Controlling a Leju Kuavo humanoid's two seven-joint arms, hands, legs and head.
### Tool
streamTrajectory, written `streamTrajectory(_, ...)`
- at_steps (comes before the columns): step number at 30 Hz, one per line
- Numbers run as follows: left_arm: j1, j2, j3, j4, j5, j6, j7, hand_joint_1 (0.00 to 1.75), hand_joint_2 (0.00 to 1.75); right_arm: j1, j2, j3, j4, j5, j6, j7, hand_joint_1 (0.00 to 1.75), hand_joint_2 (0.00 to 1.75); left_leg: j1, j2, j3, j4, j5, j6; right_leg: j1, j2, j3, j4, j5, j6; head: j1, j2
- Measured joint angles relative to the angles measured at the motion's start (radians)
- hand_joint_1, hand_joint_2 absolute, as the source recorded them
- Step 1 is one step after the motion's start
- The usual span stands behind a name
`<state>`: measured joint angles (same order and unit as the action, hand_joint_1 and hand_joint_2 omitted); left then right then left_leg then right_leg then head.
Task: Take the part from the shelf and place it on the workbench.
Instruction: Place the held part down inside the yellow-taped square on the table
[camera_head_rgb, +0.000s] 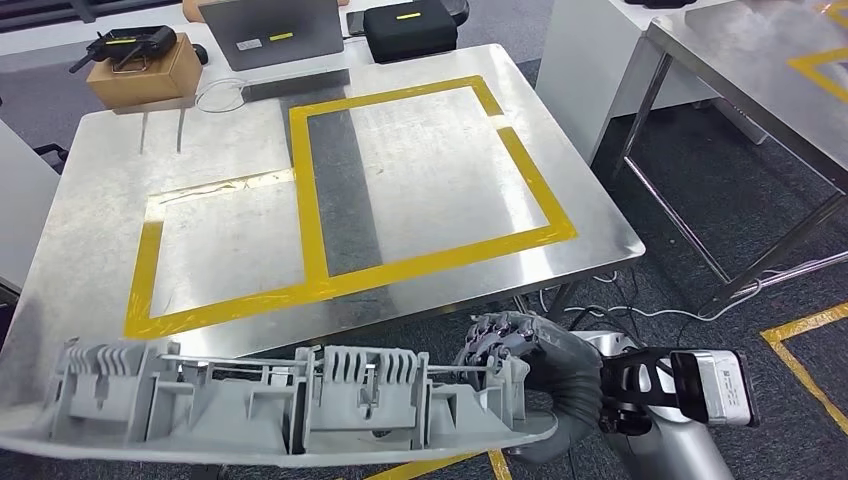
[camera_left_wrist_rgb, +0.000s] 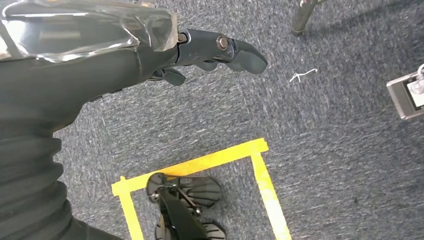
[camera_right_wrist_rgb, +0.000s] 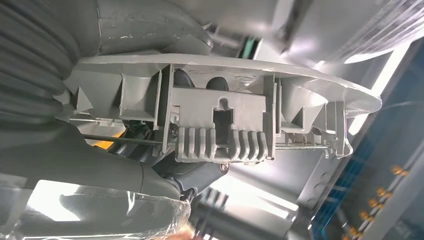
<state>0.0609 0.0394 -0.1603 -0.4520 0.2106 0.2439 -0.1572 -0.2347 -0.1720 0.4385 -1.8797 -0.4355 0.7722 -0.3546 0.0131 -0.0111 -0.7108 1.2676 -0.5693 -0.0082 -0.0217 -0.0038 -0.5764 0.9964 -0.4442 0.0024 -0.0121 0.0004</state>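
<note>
A long grey plastic part (camera_head_rgb: 280, 405) with ribbed clips and a thin metal rod lies across the bottom of the head view, just in front of the workbench's near edge. My right hand (camera_head_rgb: 535, 375) grips its right end, fingers wrapped over the top. The right wrist view shows the same part (camera_right_wrist_rgb: 220, 125) close up, with my right hand (camera_right_wrist_rgb: 65, 150) clasped around it. The steel workbench (camera_head_rgb: 90, 220) carries yellow tape rectangles (camera_head_rgb: 310, 200). My left hand (camera_left_wrist_rgb: 200, 52) hangs over blue carpet, its fingers apart and holding nothing.
At the workbench's far edge stand a cardboard box with a black device (camera_head_rgb: 140, 65), a laptop (camera_head_rgb: 275, 30) and a black case (camera_head_rgb: 408, 28). A second steel table (camera_head_rgb: 760, 70) stands to the right, with cables on the floor between. Yellow floor tape (camera_left_wrist_rgb: 200, 165) lies below my left hand.
</note>
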Motion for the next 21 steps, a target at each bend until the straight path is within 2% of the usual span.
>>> streamTrajectory(1, 0.004, -0.002, 0.000, -0.002, 0.000, 0.002, 0.000, 0.00, 1.75, -0.003, 0.000, -0.010, 0.000, 0.016, -0.007, -0.002, 1.75, 1.75, 0.000, 0.001, -0.018, 0.033, -0.004, 0.000, 0.002, 0.000, 0.001, 0.000, -0.001, -0.001, 0.000, 0.000)
streamTrajectory(2, 0.009, -0.003, 0.000, -0.005, 0.000, 0.005, 0.000, 0.00, 1.75, -0.006, 0.000, -0.019, 0.000, 0.033, -0.013, -0.005, 1.75, 1.75, 0.000, 0.002, -0.016, 0.024, 0.013, 0.003, 0.003, 0.000, 0.002, 0.000, -0.001, -0.001, 0.000, 0.000)
streamTrajectory(3, 0.012, -0.004, 0.001, -0.008, 0.000, 0.007, 0.000, 0.00, 1.75, -0.011, 0.001, -0.028, 0.000, 0.050, -0.020, -0.007, 1.75, 1.75, -0.001, 0.003, 0.007, -0.025, 0.046, 0.008, 0.005, 0.001, 0.005, 0.000, -0.002, -0.002, 0.000, 0.000)
streamTrajectory(4, 0.015, -0.005, 0.001, -0.011, 0.000, 0.009, 0.000, 0.00, 1.75, -0.017, 0.001, -0.037, -0.001, 0.070, -0.029, -0.010, 1.75, 1.75, -0.002, 0.004, 0.042, -0.100, 0.085, 0.016, 0.006, 0.001, 0.007, 0.000, -0.003, -0.002, 0.000, 0.000)
streamTrajectory(6, 0.016, -0.007, 0.001, -0.019, -0.001, 0.013, 0.001, 0.00, 1.75, -0.030, 0.001, -0.053, -0.003, 0.123, -0.054, -0.016, 1.75, 1.75, -0.009, 0.009, 0.101, -0.223, 0.127, 0.032, 0.011, 0.002, 0.007, 0.000, -0.005, 0.000, 0.000, 0.000)
streamTrajectory(7, 0.018, -0.007, 0.002, -0.024, -0.001, 0.015, 0.002, 0.00, 1.75, -0.036, 0.002, -0.059, -0.005, 0.162, -0.075, -0.018, 1.75, 1.75, -0.013, 0.010, 0.112, -0.251, 0.131, 0.039, 0.012, 0.002, 0.006, 0.000, -0.005, 0.003, 0.001, 0.000)
streamTrajectory(9, 0.027, -0.009, 0.003, -0.036, -0.003, 0.019, 0.007, 0.00, 1.75, -0.045, 0.002, -0.071, -0.011, 0.285, -0.140, -0.020, 1.75, 1.75, -0.018, 0.010, 0.117, -0.263, 0.129, 0.047, 0.013, 0.001, 0.004, -0.002, -0.005, 0.014, 0.000, 0.000)
streamTrajectory(11, 0.038, -0.012, 0.007, -0.051, -0.005, 0.023, 0.012, 0.00, 1.75, -0.051, -0.001, -0.081, -0.019, 0.452, -0.229, -0.018, 1.75, 1.75, -0.014, 0.009, 0.129, -0.277, 0.138, 0.056, 0.013, 0.001, -0.006, 0.016, -0.016, 0.020, 0.001, 0.000)
streamTrajectory(12, 0.042, -0.015, 0.011, -0.058, -0.006, 0.025, 0.015, 0.00, 1.75, -0.056, -0.004, -0.085, -0.021, 0.536, -0.277, -0.014, 1.75, 1.75, -0.011, 0.008, 0.134, -0.283, 0.142, 0.060, 0.013, 0.001, -0.024, 0.054, -0.034, 0.019, 0.002, 0.000)
streamTrajectory(14, 0.050, -0.022, 0.020, -0.070, -0.009, 0.029, 0.019, 0.00, 1.75, -0.064, -0.011, -0.090, -0.022, 0.697, -0.378, 0.003, 1.75, 1.75, -0.009, 0.007, 0.135, -0.287, 0.146, 0.064, 0.012, 0.002, -0.090, 0.185, -0.088, 0.015, 0.003, 0.000)
streamTrajectory(15, 0.055, -0.025, 0.024, -0.075, -0.010, 0.030, 0.022, 0.00, 1.75, -0.068, -0.015, -0.090, -0.021, 0.776, -0.426, 0.016, 1.75, 1.75, -0.010, 0.007, 0.134, -0.287, 0.145, 0.065, 0.010, 0.002, -0.124, 0.252, -0.109, 0.016, 0.003, 0.000)
streamTrajectory(16, 0.060, -0.028, 0.028, -0.080, -0.012, 0.032, 0.025, 0.00, 1.75, -0.072, -0.019, -0.089, -0.020, 0.853, -0.473, 0.032, 1.75, 1.75, -0.010, 0.006, 0.134, -0.287, 0.145, 0.065, 0.009, 0.002, -0.147, 0.291, -0.117, 0.021, 0.003, 0.000)
streamTrajectory(17, 0.065, -0.030, 0.031, -0.085, -0.016, 0.033, 0.028, 0.00, 1.75, -0.077, -0.023, -0.087, -0.017, 0.923, -0.515, 0.050, 1.75, 1.75, -0.010, 0.004, 0.134, -0.286, 0.144, 0.065, 0.006, 0.002, -0.150, 0.290, -0.109, 0.029, 0.003, 0.000)
streamTrajectory(18, 0.068, -0.034, 0.033, -0.091, -0.020, 0.034, 0.032, 0.00, 1.75, -0.085, -0.028, -0.085, -0.013, 0.988, -0.553, 0.069, 1.75, 1.75, -0.010, 0.002, 0.134, -0.285, 0.143, 0.063, 0.004, 0.002, -0.132, 0.244, -0.084, 0.040, 0.003, 0.000)
streamTrajectory(19, 0.070, -0.037, 0.034, -0.096, -0.025, 0.035, 0.036, 0.00, 1.75, -0.094, -0.034, -0.083, -0.008, 1.040, -0.584, 0.087, 1.75, 1.75, -0.010, -0.001, 0.134, -0.282, 0.141, 0.060, 0.001, 0.002, -0.098, 0.169, -0.052, 0.049, 0.003, 0.000)
streamTrajectory(20, 0.071, -0.039, 0.034, -0.099, -0.031, 0.034, 0.041, 0.00, 1.75, -0.104, -0.041, -0.081, 0.000, 1.082, -0.610, 0.104, 1.75, 1.75, -0.012, -0.003, 0.132, -0.277, 0.138, 0.056, 0.000, 0.002, -0.063, 0.096, -0.023, 0.053, 0.003, 0.000)
streamTrajectory(21, 0.071, -0.041, 0.035, -0.102, -0.037, 0.033, 0.045, 0.00, 1.75, -0.114, -0.047, -0.078, 0.008, 1.117, -0.631, 0.120, 1.75, 1.75, -0.014, -0.005, 0.130, -0.272, 0.134, 0.051, -0.001, 0.002, -0.037, 0.040, -0.002, 0.052, 0.002, 0.000)
